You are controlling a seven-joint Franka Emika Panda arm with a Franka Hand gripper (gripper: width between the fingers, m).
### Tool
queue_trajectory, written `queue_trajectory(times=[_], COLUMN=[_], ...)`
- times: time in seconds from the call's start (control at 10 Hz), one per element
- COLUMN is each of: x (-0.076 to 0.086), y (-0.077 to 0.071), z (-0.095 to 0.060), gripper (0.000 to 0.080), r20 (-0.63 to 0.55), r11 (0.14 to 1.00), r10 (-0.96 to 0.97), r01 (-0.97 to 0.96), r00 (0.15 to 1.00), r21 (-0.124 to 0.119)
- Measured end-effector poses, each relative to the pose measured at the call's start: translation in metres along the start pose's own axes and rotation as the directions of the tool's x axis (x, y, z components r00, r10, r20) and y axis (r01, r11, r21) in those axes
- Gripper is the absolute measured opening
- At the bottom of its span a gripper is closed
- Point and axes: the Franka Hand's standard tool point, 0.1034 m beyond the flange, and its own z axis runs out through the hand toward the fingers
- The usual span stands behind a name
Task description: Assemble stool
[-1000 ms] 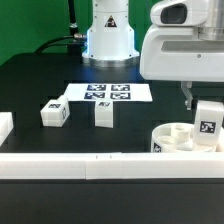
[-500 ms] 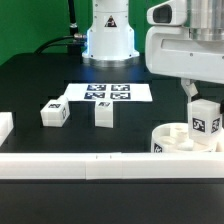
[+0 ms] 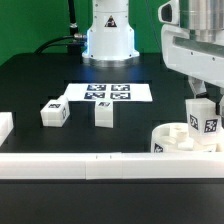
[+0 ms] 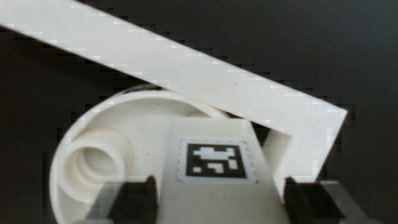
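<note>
Fingers [image 4: 128, 200] of the gripper [image 3: 203, 108] are clamped on a tagged leg [image 3: 207, 124], which is held upright over the round seat [image 3: 168, 141]. Two other legs [image 3: 53, 113] [image 3: 103, 113] are seen on the table [image 3: 30, 80] by the marker board [image 3: 106, 92].

Robot lab: marker board [image 3: 107, 93], black table [image 3: 40, 75]
</note>
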Motion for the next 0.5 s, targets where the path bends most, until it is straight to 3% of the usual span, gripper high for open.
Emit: queue_trajectory(times=[0.1, 0.2, 0.3, 0.4, 0.5], x=[-0.001, -0.001, -0.002, -0.003, -0.005], y=[0.000, 0.000, 0.000, -0.003, -0.007], z=[0.000, 0.000, -0.006, -0.016, -0.027], gripper=[0.0340, 0.0533, 0.0612, 0.0612, 0.0643], r20=[0.005, 0.005, 0.010, 0.016, 0.035], r11=[1.000, 1.000, 0.998, 0.995, 0.991], r10=[-0.002, -0.017, -0.068, -0.099, -0.129], r01=[0.002, 0.017, 0.068, 0.099, 0.128], r00=[1.000, 1.000, 0.998, 0.995, 0.991], r21=[0.001, 0.002, -0.003, 0.004, 0.028])
